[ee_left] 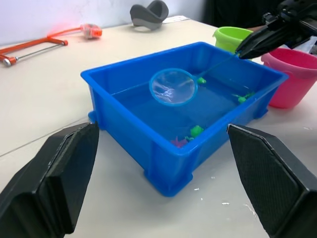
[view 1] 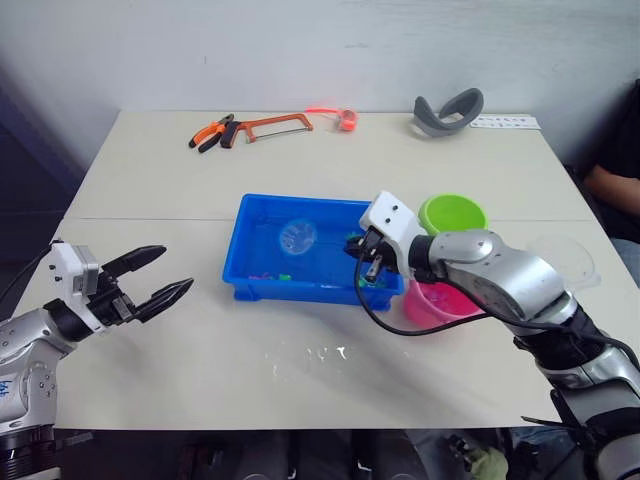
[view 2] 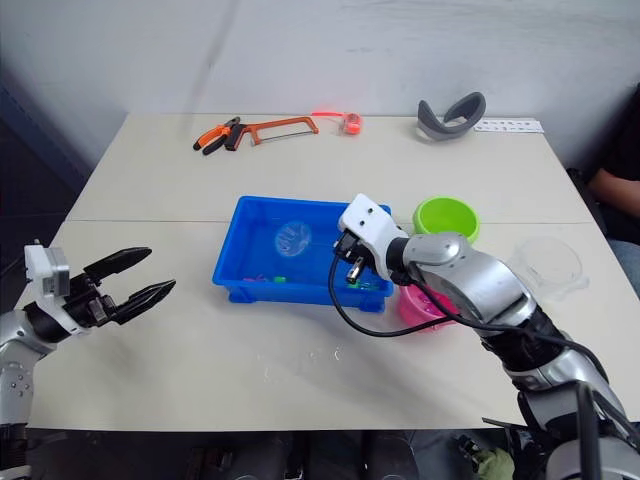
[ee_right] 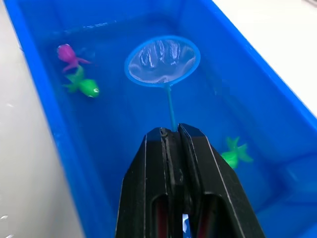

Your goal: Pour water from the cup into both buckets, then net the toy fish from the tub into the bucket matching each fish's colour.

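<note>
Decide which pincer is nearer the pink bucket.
Right. The right pincer holds the net over the tub, right beside the pink bucket; the left pincer hangs open, off to the left of the tub.

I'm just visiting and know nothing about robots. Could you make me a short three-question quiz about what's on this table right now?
1. True or false: the right pincer is shut on the net's handle.
2. Which fish lies right beside the pink fish in the tub? A) a green fish B) another pink fish C) none
3. Fill in: the left pincer is ____ and holds nothing.

Key
1. True; the net has its hoop held over the water in the tub.
2. A; a green fish touches it, and another green fish lies apart, nearer the right pincer.
3. Open.
</note>
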Motion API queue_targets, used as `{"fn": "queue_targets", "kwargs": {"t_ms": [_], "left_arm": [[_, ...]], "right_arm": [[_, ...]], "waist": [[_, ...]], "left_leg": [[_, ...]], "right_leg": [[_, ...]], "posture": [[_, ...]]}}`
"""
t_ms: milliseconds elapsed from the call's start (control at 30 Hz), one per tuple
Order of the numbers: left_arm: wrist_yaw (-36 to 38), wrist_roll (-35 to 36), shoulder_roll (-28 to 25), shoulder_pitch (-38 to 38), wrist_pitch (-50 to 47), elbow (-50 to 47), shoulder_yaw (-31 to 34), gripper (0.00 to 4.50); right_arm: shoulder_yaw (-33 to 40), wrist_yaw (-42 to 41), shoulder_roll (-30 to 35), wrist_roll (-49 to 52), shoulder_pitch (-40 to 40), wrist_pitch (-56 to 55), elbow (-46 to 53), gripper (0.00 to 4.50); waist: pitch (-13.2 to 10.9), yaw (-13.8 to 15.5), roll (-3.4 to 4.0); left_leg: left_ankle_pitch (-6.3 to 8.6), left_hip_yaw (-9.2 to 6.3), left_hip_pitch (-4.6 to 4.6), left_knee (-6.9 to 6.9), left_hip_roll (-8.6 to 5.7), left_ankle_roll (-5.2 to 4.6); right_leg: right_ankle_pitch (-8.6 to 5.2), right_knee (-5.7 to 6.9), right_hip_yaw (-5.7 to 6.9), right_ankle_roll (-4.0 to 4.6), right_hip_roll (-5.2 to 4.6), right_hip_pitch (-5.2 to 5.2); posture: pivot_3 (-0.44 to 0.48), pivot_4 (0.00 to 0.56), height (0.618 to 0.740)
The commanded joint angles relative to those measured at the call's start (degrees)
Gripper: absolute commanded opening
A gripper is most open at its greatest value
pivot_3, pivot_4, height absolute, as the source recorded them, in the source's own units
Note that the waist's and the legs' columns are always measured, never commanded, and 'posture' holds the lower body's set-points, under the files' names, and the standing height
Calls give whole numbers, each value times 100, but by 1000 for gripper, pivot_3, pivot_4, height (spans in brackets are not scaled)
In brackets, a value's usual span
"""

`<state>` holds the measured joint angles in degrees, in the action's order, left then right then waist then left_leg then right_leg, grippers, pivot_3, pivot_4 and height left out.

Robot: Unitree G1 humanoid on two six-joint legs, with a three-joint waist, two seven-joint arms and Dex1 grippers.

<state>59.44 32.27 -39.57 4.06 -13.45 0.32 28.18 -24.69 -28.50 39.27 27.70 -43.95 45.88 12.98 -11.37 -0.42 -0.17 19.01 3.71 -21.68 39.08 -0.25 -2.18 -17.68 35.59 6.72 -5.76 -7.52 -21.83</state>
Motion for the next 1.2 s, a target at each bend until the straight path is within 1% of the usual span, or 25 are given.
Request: {"fn": "queue_targets", "kwargs": {"t_ms": [33, 167, 300, 467, 533, 700, 800, 900, 1067, 1200], "left_arm": [[127, 94, -262, 76, -56, -177, -29, 4486], [319, 28, -458, 201, -141, -136, -255, 4486], [644, -43, -768, 248, -231, -73, -460, 4486], [1143, -274, -1312, 641, -143, 291, -788, 4486], [1338, -418, -1527, 901, -103, 520, -962, 4486], [1806, -614, -1833, 1942, -275, 1173, -1525, 4486], [2098, -832, -1962, 2561, -351, 1480, -1904, 4486], [2299, -1167, -2023, 3081, -135, 1868, -2248, 4486], [2533, -1518, -1982, 3691, 204, 2426, -2600, 4486], [2648, -1595, -1937, 3856, 390, 2660, -2662, 4486]], "right_arm": [[-228, -281, -239, -622, -209, -329, 8, 0], [-406, -446, -345, -1021, -224, -475, -27, 0], [-572, -575, -441, -1357, -318, -665, -143, 0], [-761, -837, -635, -1661, -455, -881, -326, 0], [-837, -929, -701, -1775, -487, -969, -381, 0], [-998, -1091, -864, -2194, -634, -1303, -701, 0], [-1034, -1187, -935, -2339, -714, -1434, -824, 0], [-1107, -1396, -976, -2487, -773, -1610, -912, 0], [-1176, -1805, -1015, -2745, -779, -1961, -995, 0], [-1099, -2153, -960, -2974, -742, -2231, -1014, 0]], "waist": [[0, 6, 0], [0, 15, 0], [0, 4, 1], [-1, -65, 1], [-1, -107, 1], [-1, -121, 1], [-1, -120, 1], [-1, -122, 1], [-1, -126, 0], [-1, -127, 0]], "left_leg": [[0, 0, 0, 0, 0, 0], [1, 1, -1, -2, -1, 1], [1, 2, -2, -2, -1, 2], [1, 10, -20, -5, 0, 4], [-4, 11, -58, 1, -1, 7], [-7, 15, -62, 0, -1, 8], [-10, 25, -63, 1, -2, 4], [-11, 29, -63, 1, -3, 2], [-11, 29, -72, 2, -4, 1], [-11, 32, -73, 2, -2, 1]], "right_leg": [[0, 0, 0, 0, 0, -1], [0, 1, -2, 0, -1, -4], [0, 2, -2, 0, -1, -6], [0, 11, -8, 0, 1, -35], [0, 25, -9, 0, 1, -72], [0, 26, 4, 0, 8, -76], [0, 27, 21, 0, 13, -78], [0, 32, 30, 0, 11, -81], [0, 35, 40, -1, 40, -90], [0, 36, 38, -1, 44, -93]], "posture": [[0, 150, 740], [0, 150, 740], [0, 150, 740], [0, 150, 740], [0, 150, 740], [0, 150, 740], [0, 150, 740], [0, 150, 740], [0, 150, 740], [0, 150, 740]]}}
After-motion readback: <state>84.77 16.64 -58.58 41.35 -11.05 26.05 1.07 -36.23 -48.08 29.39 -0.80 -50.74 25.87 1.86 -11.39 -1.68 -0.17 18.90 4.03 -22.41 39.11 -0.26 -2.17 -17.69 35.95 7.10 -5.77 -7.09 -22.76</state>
